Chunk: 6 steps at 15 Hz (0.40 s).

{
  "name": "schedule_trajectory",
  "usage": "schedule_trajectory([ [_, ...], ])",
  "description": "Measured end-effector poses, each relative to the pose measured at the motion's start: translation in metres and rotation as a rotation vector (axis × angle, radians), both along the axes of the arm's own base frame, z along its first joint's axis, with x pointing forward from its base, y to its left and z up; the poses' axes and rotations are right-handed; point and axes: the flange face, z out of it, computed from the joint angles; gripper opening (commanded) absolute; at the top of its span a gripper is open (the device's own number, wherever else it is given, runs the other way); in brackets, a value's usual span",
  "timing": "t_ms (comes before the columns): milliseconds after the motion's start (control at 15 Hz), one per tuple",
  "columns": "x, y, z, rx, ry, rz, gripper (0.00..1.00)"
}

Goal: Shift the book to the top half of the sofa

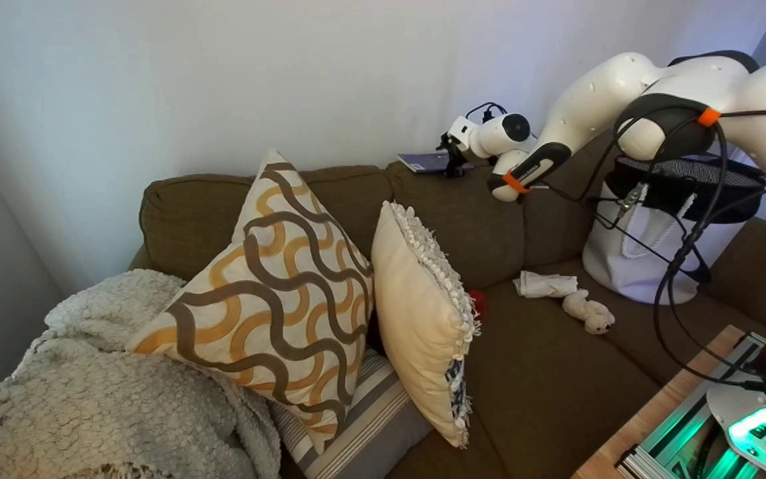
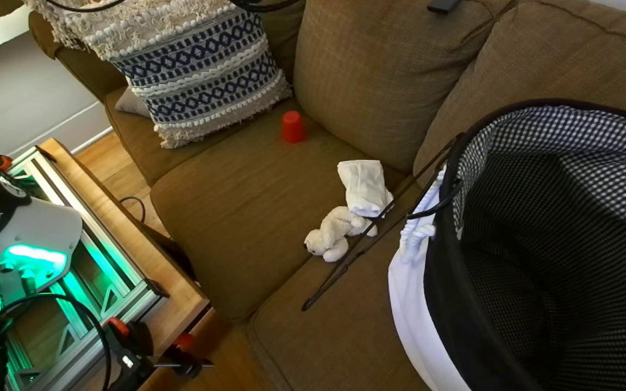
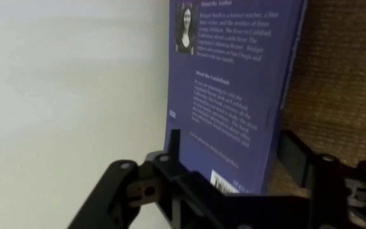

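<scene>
Grey fleecy blanket [image 1: 110, 399] is nearest in an exterior view, then a wavy-patterned brown-and-gold cushion [image 1: 293, 293] and a fringed cream cushion [image 1: 416, 316]. Beyond, the black gripper [image 3: 230, 147] has its fingers [image 3: 292, 156] spread across a purple book [image 3: 227, 79], contact unclear. It lies atop the brown fabric sofa back [image 1: 483, 229], white wall [image 1: 223, 80] beside one long edge, fabric beside the other.

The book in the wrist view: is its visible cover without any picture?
No, near the top of the wrist view the book shows a small black-and-white portrait photo on its cover.
</scene>
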Motion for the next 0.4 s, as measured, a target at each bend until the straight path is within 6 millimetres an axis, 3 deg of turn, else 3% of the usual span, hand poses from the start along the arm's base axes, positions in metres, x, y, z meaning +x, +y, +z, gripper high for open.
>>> schedule_trajectory([
  [267,-0.038,0.051,0.025,0.094,0.064,0.170,1.00],
  [400,-0.057,0.064,0.055,0.167,0.027,0.243,1.00],
])
